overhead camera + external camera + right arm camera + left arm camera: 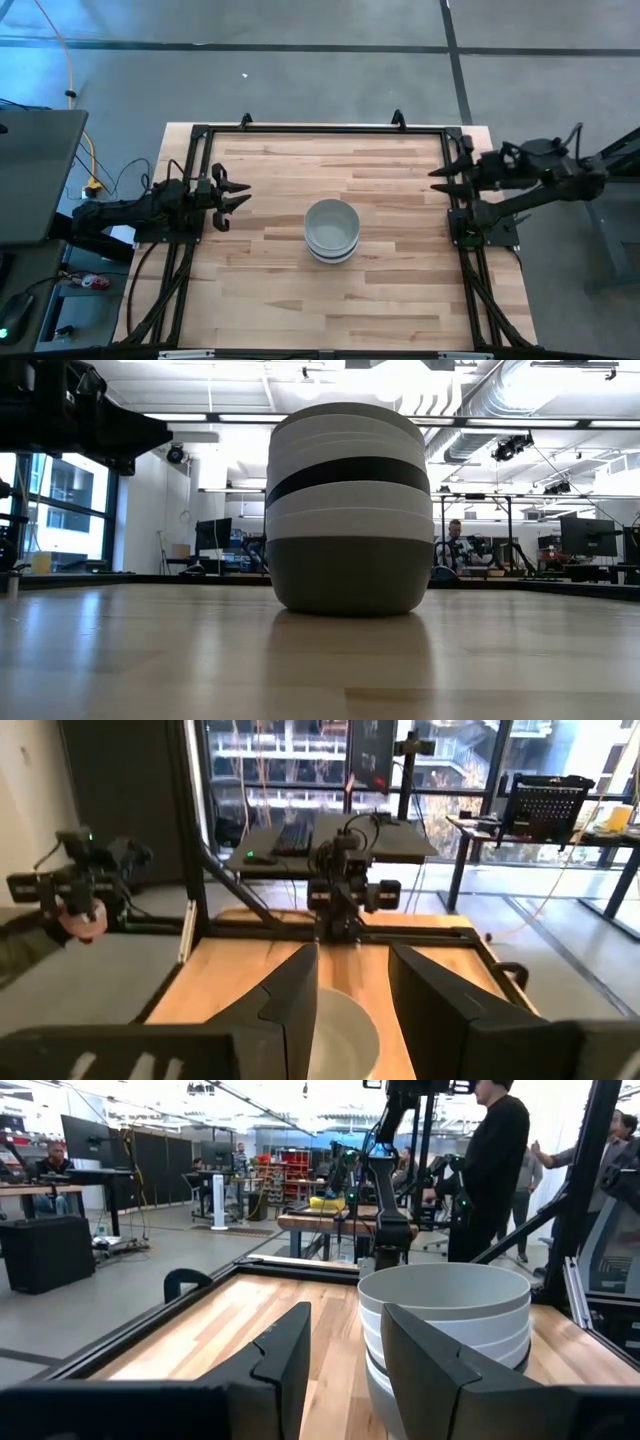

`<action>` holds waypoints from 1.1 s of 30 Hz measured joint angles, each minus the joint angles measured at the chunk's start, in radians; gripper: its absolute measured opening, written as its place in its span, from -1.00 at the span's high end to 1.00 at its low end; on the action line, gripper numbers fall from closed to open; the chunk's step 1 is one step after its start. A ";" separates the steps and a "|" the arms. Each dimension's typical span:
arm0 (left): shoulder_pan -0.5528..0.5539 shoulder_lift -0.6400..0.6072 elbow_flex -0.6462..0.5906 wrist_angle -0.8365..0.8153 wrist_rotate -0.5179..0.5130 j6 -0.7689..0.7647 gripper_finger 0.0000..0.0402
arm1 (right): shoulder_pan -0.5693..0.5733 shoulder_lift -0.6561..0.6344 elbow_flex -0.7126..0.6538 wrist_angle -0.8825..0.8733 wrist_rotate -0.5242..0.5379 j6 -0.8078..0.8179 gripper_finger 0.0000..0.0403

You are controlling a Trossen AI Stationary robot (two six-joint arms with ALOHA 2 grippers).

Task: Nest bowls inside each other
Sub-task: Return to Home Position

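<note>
The bowls [332,230] stand nested in one stack at the middle of the table. In the low view the bowls [347,510] show a grey one at the bottom resting by its base on the wood, white ones above, and a black band between. My left gripper [236,197] hovers open near the table's left edge, pointing toward the stack. My right gripper [442,178] is open by the table's right edge. The bowls [445,1330] rise beyond my left fingers; the stack's top rim [340,1035] shows past my right fingers.
A black metal frame [325,130] borders the wooden table [270,290] on all sides. Bare wood lies around the stack. People stand in the room beyond the table [495,1165], and a hand holds a controller [75,895] off the table.
</note>
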 joint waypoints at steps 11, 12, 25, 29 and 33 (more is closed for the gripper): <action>0.000 0.000 0.000 -0.020 -0.002 -0.007 0.44 | 0.000 -0.240 -0.147 0.039 0.193 0.051 0.41; 0.000 0.000 0.000 -0.023 -0.003 -0.008 0.44 | 0.000 -0.265 -0.159 0.049 0.193 0.051 0.41; 0.000 0.000 0.000 -0.022 -0.011 -0.007 0.44 | 0.000 -0.379 -0.225 -0.079 0.309 0.041 0.41; 0.000 0.000 0.000 -0.022 -0.011 -0.008 0.44 | 0.000 -0.423 -0.224 -0.081 0.359 -0.003 0.41; 0.000 0.000 0.000 -0.022 -0.011 -0.008 0.44 | 0.000 -0.463 -0.223 -0.146 0.332 -0.017 0.41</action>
